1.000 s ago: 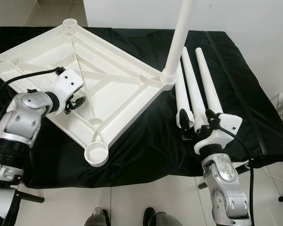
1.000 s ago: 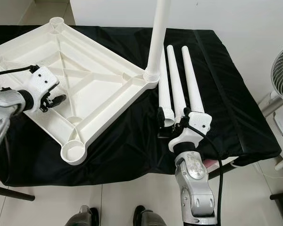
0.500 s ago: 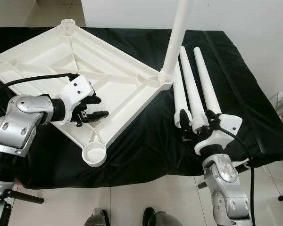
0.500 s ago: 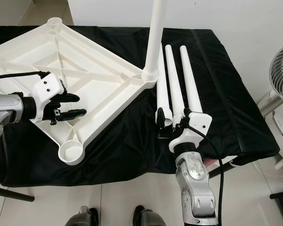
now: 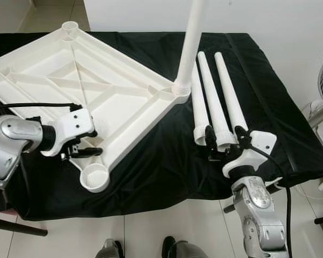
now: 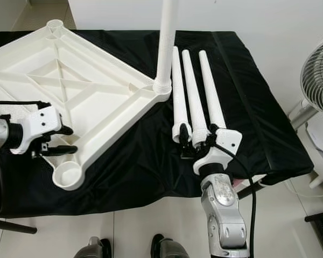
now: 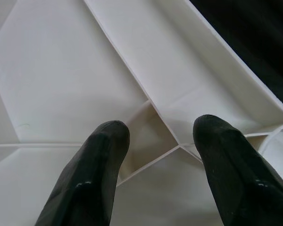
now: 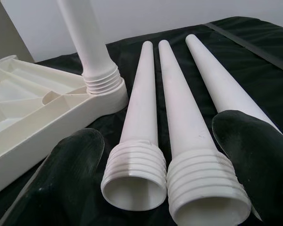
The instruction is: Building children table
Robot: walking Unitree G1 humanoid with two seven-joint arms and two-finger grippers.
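Note:
The white plastic tabletop (image 5: 97, 91) lies upside down on the black-covered table. One white leg (image 5: 191, 43) stands upright, screwed into its right corner socket. Three loose legs (image 5: 215, 97) lie side by side on the cloth to the right of it. My left gripper (image 5: 96, 143) is open over the tabletop's near edge, just behind the empty near corner socket (image 5: 95, 178); its fingers (image 7: 99, 160) hover over the ribs with nothing between them. My right gripper (image 5: 224, 141) is open at the legs' threaded ends (image 8: 134, 172), with two ends between its fingers (image 8: 70, 169).
The black cloth (image 5: 167, 161) hangs over the table's front edge. A fan (image 6: 317, 54) stands off the table's right side. Another empty socket (image 5: 70, 26) is at the tabletop's far corner. My feet (image 5: 110, 250) show on the tiled floor below.
My left gripper has drawn back to the left, from over the ribs to the tabletop's near edge. The right gripper stays at the leg ends. The camera has shifted slightly.

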